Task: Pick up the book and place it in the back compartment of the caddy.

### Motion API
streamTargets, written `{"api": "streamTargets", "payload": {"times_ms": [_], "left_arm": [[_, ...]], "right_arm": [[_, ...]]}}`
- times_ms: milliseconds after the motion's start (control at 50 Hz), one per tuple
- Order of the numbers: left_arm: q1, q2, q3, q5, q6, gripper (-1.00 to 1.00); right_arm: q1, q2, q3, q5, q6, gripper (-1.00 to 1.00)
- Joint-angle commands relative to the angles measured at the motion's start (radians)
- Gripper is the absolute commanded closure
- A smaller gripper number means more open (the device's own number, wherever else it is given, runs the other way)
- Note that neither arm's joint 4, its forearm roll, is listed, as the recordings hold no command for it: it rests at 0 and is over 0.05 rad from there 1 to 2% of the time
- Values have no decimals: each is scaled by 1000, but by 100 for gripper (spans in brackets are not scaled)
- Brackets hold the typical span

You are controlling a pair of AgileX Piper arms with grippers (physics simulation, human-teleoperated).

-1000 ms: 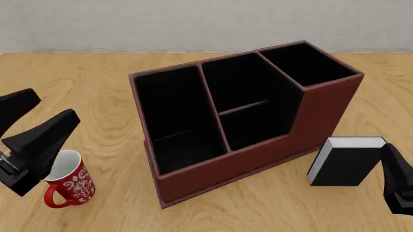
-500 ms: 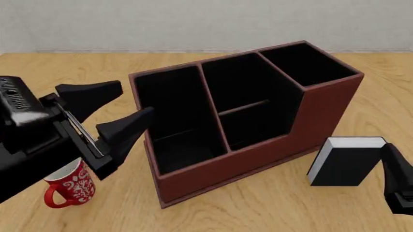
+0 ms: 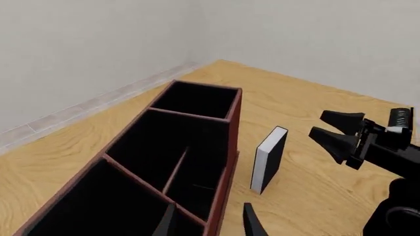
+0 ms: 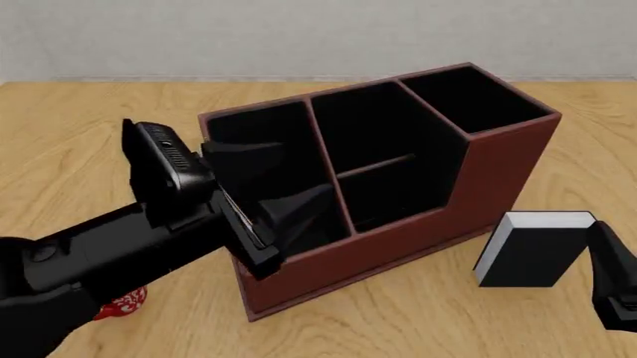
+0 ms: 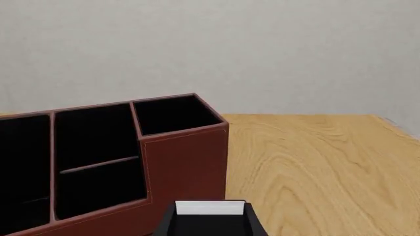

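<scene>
black and bulky, the left arm reaches in from the near left and slants up across the caddy's (image 4: 497, 171) left end, its left gripper (image 4: 283, 183) pointing right and away with both fingers spread wide. one finger lies over the leftmost cell, the other over the near wall of that cell; nothing sits between them. in the left wrist view the two fingertips (image 3: 251, 223) straddle the caddy's (image 3: 229, 162) near wall, one inside, one outside.

the right gripper (image 4: 617, 280) shows only at the near right edge of the front view, one dark finger standing just right of the book (image 4: 532, 253). the right wrist view has the book's (image 5: 210, 208) white page edge between the two dark fingers close by its sides; whether they touch it cannot be told. from the left wrist view the right gripper (image 3: 336, 132) stands parted.

the book (image 3: 269, 160) stands upright on the wooden table (image 4: 418, 321), just beside the caddy's near right corner, outside it.

the caddy (image 5: 184, 162) is dark reddish-brown with black lining, every visible cell empty. a low cross-divider (image 4: 377, 165) splits the middle section. near the left edge a red-and-white mug (image 4: 121, 302) peeks from under the left arm.
</scene>
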Motion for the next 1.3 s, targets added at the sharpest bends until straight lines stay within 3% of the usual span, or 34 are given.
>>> {"api": "streamTargets", "payload": {"times_ms": [20, 180, 340, 660, 740, 800, 1000, 1300], "left_arm": [[-61, 125, -39, -61, -32, -100], [-82, 199, -81, -78, -34, -100], [-173, 335, -169, -90, -44, -100], [-228, 456, -297, -73, -34, -100], [-233, 487, -315, -82, -33, -100], [-226, 502, -322, -87, 8, -100], [-206, 563, -337, -124, -51, -100], [-233, 663, -395, -125, -61, -100]], "right_arm": [[0, 0, 1, -1, 0, -100], [0, 1, 1, -3, -2, -100], [0, 1, -1, 1, 1, -100], [0, 2, 2, -2, 2, -100], [0, 0, 1, -2, 0, -100], [0, 0, 0, 2, 2, -100], [0, -1, -1, 1, -2, -100], [0, 1, -1, 0, 0, -100]]}}
